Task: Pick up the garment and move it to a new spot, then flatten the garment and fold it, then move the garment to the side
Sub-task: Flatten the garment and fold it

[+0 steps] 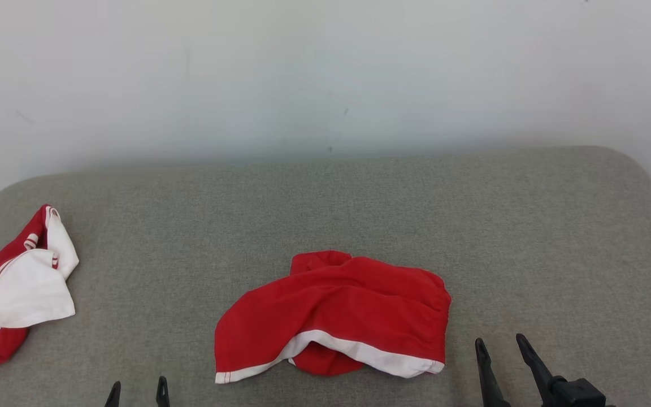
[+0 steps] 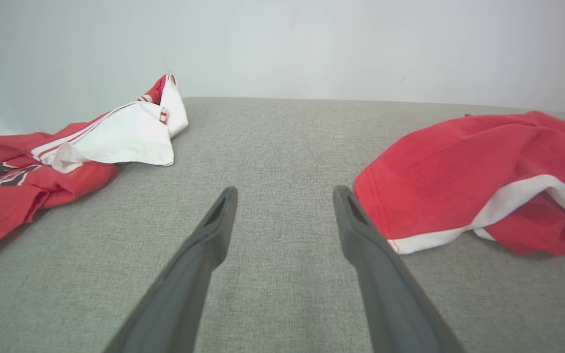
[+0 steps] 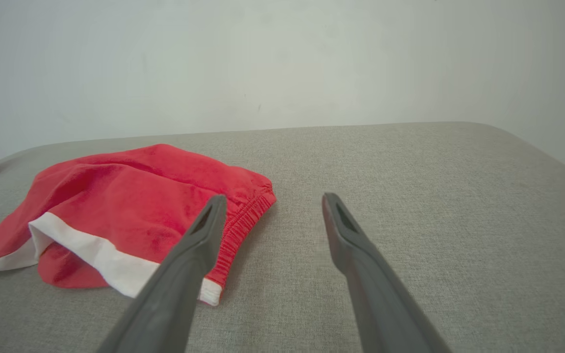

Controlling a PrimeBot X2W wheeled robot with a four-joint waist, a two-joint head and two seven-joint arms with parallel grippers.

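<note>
The crumpled red fabric shorts [image 1: 337, 305] with a white hem band lie untouched at the middle of the grey fabric-covered table [image 1: 529, 226], so step 1, the pick-up, looks not yet begun. The left hand [image 1: 138, 391] and right hand [image 1: 499, 341] flank the near edge, both spread wide and empty. The next move likely calls for 1 hand to reach in and pinch an edge.

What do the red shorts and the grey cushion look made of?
Shorts: soft matte knit, probably cotton jersey. They lie in limp folds, with a gathered elastic waistband. Cushion: grey woven upholstery, matte, with a fine weave visible up close.
</note>
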